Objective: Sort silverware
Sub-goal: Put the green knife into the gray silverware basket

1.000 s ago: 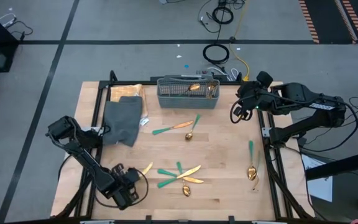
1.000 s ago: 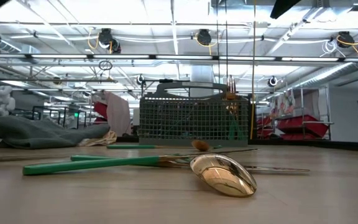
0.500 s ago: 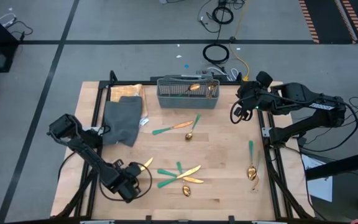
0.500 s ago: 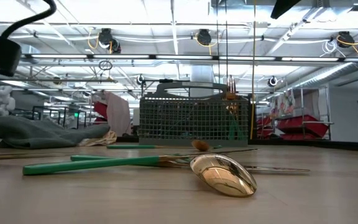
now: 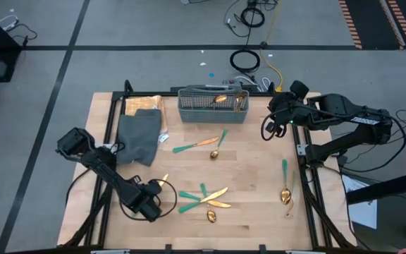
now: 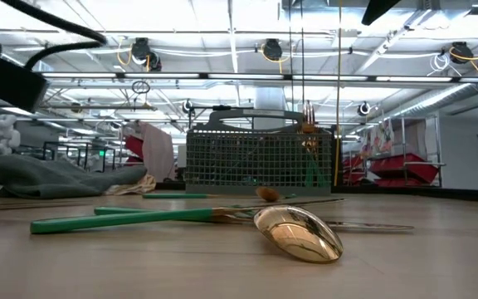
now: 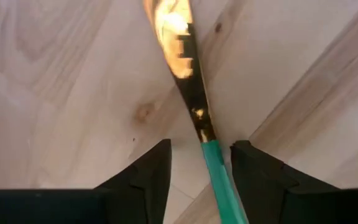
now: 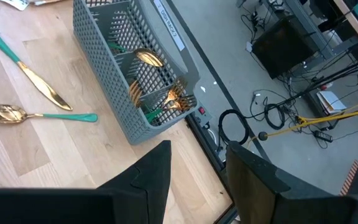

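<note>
A slim utensil with a gold head (image 5: 164, 184) and a green handle (image 7: 219, 177) lies flat on the wooden table near its front left. My left gripper (image 5: 150, 202) (image 7: 201, 171) is low over it and open, one finger on each side of the handle; I see no touch. More silverware lies loose: a knife (image 5: 196, 144) and a spoon (image 5: 219, 144) mid-table, a crossed cluster (image 5: 204, 197) near the front, and a spoon (image 5: 285, 185) at the right. My right gripper (image 5: 268, 130) (image 8: 197, 180) waits open at the far right.
A grey mesh basket (image 5: 213, 104) (image 8: 129, 68) at the table's far edge holds several utensils. A grey folded cloth (image 5: 138, 134) lies at the far left. In the low view a gold spoon (image 6: 297, 232) lies close in front of the basket (image 6: 260, 158).
My left gripper has moved slightly toward the table's far edge, ending over the gold-headed utensil's handle.
</note>
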Robot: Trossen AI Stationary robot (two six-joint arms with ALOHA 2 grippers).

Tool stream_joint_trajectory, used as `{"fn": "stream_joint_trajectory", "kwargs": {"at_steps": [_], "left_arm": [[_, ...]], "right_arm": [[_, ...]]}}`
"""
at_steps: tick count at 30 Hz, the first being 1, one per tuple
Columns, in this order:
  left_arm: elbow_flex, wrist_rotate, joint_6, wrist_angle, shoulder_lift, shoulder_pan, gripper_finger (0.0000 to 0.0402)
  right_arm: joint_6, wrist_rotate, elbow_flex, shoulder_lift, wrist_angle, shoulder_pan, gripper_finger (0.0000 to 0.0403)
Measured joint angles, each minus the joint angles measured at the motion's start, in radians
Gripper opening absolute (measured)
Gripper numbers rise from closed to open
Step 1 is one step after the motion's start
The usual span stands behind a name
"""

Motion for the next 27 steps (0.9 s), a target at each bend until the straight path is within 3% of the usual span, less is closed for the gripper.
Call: {"fn": "stream_joint_trajectory", "kwargs": {"at_steps": [11, 21, 27], "left_arm": [[0.0, 0.001, -0.076, -0.063, 0.0, 0.02, 0.0192], [-0.124, -0.022, -0.226, 0.132, -0.019, 0.017, 0.0193], [-0.12, -0.006, -0.175, 0.145, -0.02, 0.026, 0.0193]], "right_arm": [[0.0, 0.0, 0.0, 0.0, 0.0, 0.0, 0.0144], [0.006, -0.011, 0.0, 0.0, 0.001, 0.0, 0.0144], [0.02, -0.026, 0.0, 0.0, 0.002, 0.0, 0.0144]]}}
